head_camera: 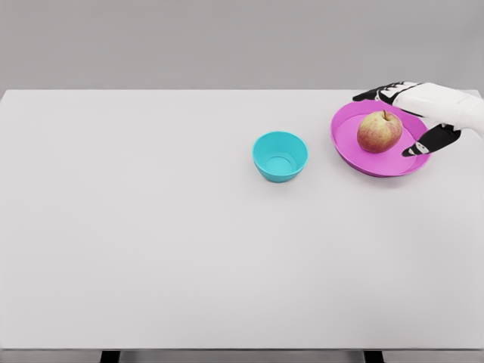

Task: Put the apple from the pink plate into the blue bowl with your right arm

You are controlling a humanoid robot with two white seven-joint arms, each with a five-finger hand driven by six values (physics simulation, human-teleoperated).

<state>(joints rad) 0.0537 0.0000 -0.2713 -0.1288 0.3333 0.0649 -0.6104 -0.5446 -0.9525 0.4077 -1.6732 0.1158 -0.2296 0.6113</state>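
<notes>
Surface point(151, 249): white tabletop filling most of the head view, with a plain grey wall behind it and two dark leg tops showing at the bottom edge.

Pink plate point(344, 144): round and shallow with a raised rim, standing on the surface at the right, toward the far edge.

Apple point(380, 131): red and yellow with a short stem, upright, resting on the pink plate at about the plate's middle. Nothing touches it.

Blue bowl point(280, 156): small, turquoise-blue, upright on the surface, just to the left of the pink plate and slightly nearer the camera. A narrow strip of surface separates the two. Its inside holds nothing.

Right hand point(412, 113): white shell with black fingers point(378, 93), entering from the right edge of the picture. It sits over the right side of the pink plate, spread wide and holding nothing. The fingers reach left past the far rim of the plate behind the apple, and the black thumb point(431, 141) points left over the near right part of the rim. The apple lies in the gap between thumb and fingers, apart from both.
</notes>
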